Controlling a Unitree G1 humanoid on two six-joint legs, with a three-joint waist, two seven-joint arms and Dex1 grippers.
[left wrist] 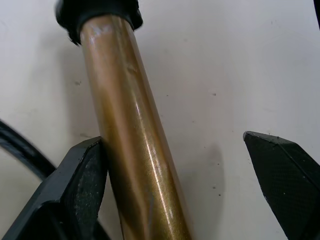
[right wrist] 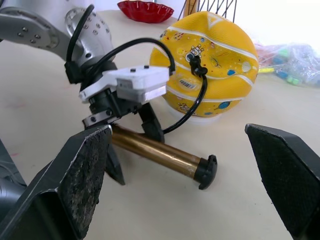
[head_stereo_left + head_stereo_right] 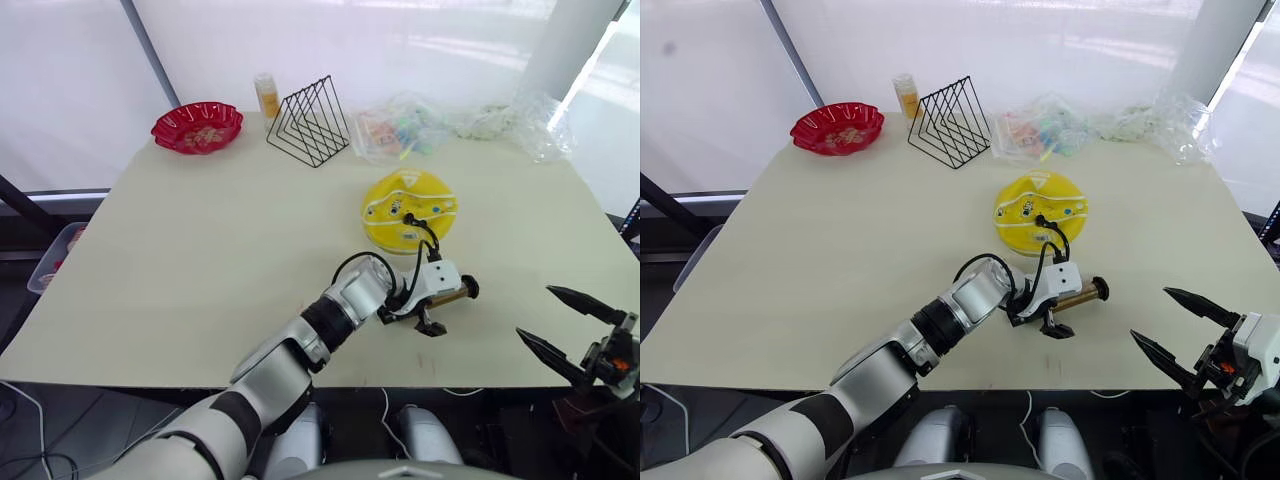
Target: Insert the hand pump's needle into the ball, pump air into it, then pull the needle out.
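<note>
The yellow rubber ball with white seams [image 3: 409,208] sits saggy on the pale table [image 3: 200,270], and the thin black hose [image 2: 192,107] already runs up to a small black fitting on its top, so the needle looks seated, though the pin itself is too small to see. Just in front of the ball lies the hand pump with its bronze-gold metal barrel [image 2: 152,149]. The left gripper [image 3: 428,305] straddles that barrel with its fingers spread: one finger [image 1: 82,182] touches the metal, the other stands apart. The right gripper [image 3: 568,323] hangs released near the table's front edge. To pump well, the left should clamp the barrel squarely before the right takes the handle, keeping the hose slack.
</note>
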